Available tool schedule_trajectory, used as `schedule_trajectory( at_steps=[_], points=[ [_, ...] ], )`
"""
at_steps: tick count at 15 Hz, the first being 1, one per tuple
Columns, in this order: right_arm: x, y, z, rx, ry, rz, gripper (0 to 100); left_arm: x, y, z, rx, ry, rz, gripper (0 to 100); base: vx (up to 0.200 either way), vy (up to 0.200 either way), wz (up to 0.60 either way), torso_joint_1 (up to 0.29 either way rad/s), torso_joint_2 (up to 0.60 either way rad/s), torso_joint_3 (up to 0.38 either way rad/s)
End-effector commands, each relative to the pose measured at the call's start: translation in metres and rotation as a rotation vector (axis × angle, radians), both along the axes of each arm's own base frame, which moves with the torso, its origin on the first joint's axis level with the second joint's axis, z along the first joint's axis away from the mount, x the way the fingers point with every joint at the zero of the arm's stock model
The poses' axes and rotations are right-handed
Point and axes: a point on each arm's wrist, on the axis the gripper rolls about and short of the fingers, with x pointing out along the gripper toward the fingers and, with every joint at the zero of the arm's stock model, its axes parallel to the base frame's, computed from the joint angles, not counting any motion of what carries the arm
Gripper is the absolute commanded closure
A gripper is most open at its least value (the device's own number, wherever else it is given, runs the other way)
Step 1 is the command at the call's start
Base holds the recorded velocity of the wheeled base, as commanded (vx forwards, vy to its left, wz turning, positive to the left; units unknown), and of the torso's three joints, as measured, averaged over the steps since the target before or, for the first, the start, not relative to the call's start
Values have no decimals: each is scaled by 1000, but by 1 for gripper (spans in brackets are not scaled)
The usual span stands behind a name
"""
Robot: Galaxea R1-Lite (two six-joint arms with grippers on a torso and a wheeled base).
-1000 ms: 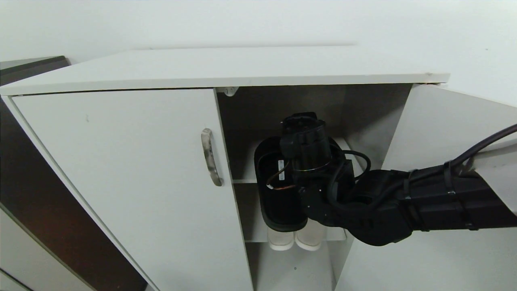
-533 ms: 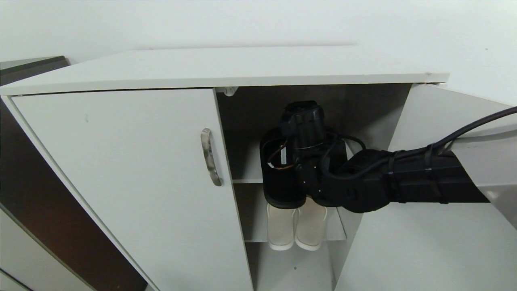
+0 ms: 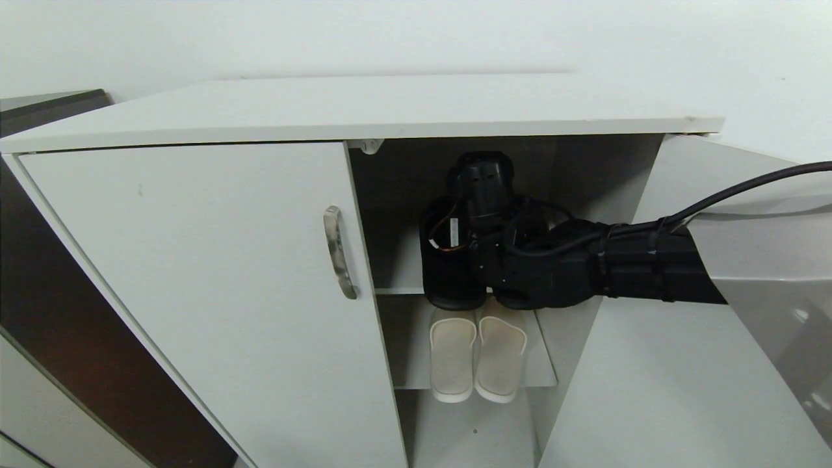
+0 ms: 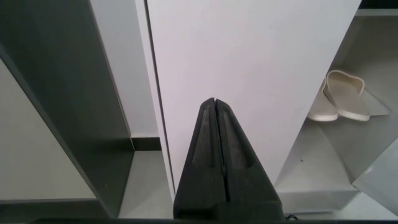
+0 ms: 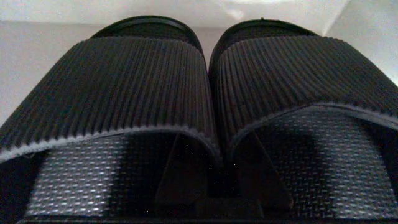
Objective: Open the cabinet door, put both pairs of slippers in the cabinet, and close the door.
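The right claw (image 5: 217, 165) pinches the black slippers (image 3: 448, 273) together at the upper shelf's (image 3: 394, 290) front edge. The white slippers (image 3: 478, 354) lie on the shelf below, at 6 o'clock. A gap separates the black pair from the closed door (image 3: 195, 273) at 9 o'clock. The open door (image 3: 650, 390) stands at 3 o'clock. The left claw (image 4: 214, 124), pressed together and empty, faces the closed door.

A plain white wall (image 3: 416, 32) runs across the back. At the robot's left stands a dark brown panel (image 3: 71, 325), with a dark-edged grey top (image 3: 45, 103) above it and a pale grey surface (image 3: 26, 396) crossing the lower corner. The left wrist view shows a grey side panel (image 4: 50, 87) beside a light floor (image 4: 146, 180), with a dark skirting strip (image 4: 147, 144) at the far end.
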Motion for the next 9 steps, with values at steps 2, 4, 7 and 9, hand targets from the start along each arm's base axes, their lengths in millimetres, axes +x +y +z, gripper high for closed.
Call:
schedule_trajectory(
  at_steps=[2,4,7,9],
  points=[
    [8,3,-1,5,-4,-6,100,0,0,0,0,0,2,100,0,0,0,0,0,0],
    [11,4,-5,0,0,-11,100,0,0,0,0,0,0,100,0,0,0,0,0,0],
    [15,4,-11,-5,9,-17,100,0,0,0,0,0,0,100,0,0,0,0,0,0],
    [15,4,-11,-5,9,-17,100,0,0,0,0,0,0,100,0,0,0,0,0,0]
  ],
)
